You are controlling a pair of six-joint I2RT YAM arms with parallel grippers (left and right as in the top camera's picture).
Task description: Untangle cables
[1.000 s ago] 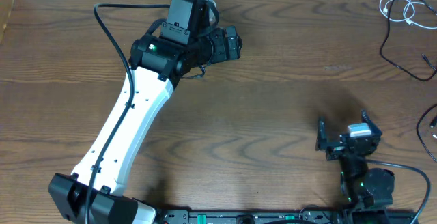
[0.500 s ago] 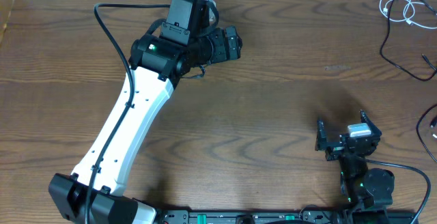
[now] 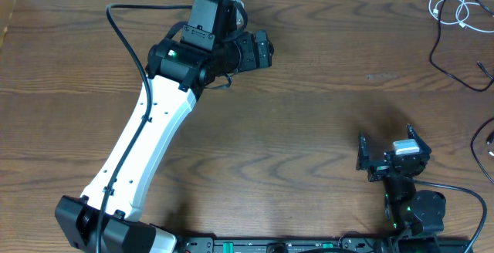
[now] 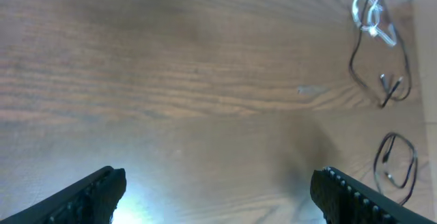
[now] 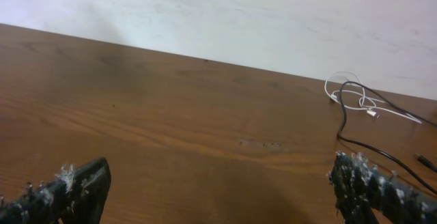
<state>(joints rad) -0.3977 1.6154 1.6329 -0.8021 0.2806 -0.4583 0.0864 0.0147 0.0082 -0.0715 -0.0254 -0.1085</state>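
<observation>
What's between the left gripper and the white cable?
Only bare table from left gripper to white cable, clearest in the left wrist view.

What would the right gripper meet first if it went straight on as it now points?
Probably nothing: only table lies ahead of the right gripper; the white cable sits off to its right.
</observation>
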